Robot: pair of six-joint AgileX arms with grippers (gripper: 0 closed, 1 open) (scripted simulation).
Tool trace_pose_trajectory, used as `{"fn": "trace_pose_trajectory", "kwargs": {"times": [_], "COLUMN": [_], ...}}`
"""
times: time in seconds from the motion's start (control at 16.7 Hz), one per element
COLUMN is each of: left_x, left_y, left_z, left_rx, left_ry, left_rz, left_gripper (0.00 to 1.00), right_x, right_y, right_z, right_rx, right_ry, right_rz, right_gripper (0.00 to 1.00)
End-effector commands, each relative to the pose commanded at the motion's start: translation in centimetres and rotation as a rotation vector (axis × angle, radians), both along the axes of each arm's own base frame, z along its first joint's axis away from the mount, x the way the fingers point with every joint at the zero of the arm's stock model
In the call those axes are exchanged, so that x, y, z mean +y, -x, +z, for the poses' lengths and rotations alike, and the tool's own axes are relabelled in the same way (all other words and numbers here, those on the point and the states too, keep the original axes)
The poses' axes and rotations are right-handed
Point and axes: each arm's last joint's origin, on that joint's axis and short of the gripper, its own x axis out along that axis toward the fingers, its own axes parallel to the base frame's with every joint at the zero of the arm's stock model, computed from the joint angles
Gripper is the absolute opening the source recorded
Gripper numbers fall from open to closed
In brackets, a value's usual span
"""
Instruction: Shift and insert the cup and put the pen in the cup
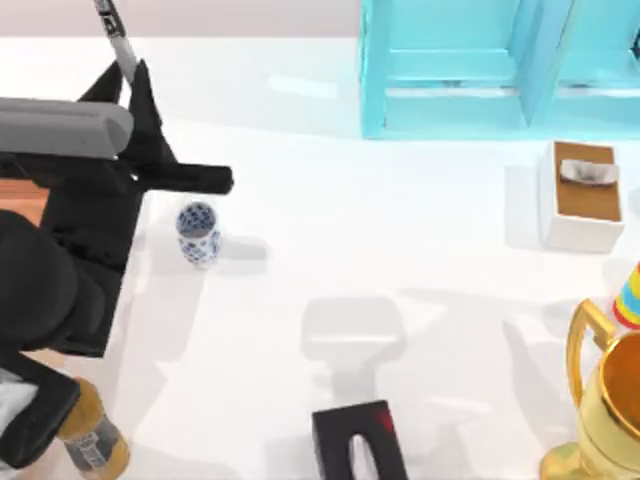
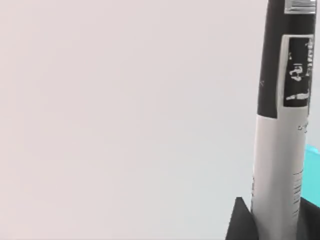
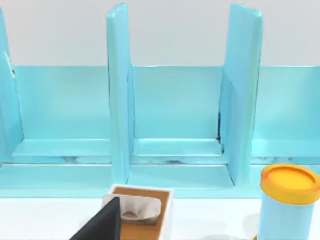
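The cup (image 1: 198,233) stands upright on the white table (image 1: 400,260) — a small glazed cylinder, white with a blue dotted pattern, its mouth open upward. Up and to the left of the cup, the left gripper (image 1: 130,75) is raised with its jaws closed on the pen (image 1: 117,38), which sticks up out of the black fingers and leans away from the cup toward the table's far edge. In the left wrist view the pen (image 2: 280,150) is a smooth round barrel, silver-grey where it meets the fingers and black with a white-lettered label farther out, set against a plain pale wall.

Below and left of the cup stands a brown bottle (image 1: 95,440) with a grey label. Far to the right of the cup sit a white tissue box (image 1: 580,195) with a brown top, a glossy gold trophy (image 1: 605,410), and, along the back edge, a light-blue rack (image 1: 470,70) of flat upright dividers. The table is matte and evenly lit, with soft grey shadows.

The right gripper (image 1: 358,452) sits parked at the near edge, right of and below the cup; I cannot tell how its jaws stand.
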Motion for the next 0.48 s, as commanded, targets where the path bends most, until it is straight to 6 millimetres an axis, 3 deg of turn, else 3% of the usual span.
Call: {"fn": "trace_pose_trajectory", "kwargs": {"times": [0.24,0.48], "left_x": [-0.1,-0.3], "left_y": [-2.1,-3.3], "left_z": [1.7,-2.1], "left_rx": [-0.095,0.038], "left_ry": [0.071,-0.039], "left_rz": [0.042,-0.001], "left_gripper": [0.00,0.00], "right_x": [0.0,0.0], "right_y": [0.0,0.0], "right_z": [0.0,0.0], "right_rx": [0.000,0.000], "right_ry": [0.000,0.000], "right_rz": [0.000,0.000], "right_gripper": [1.00,1.00]}}
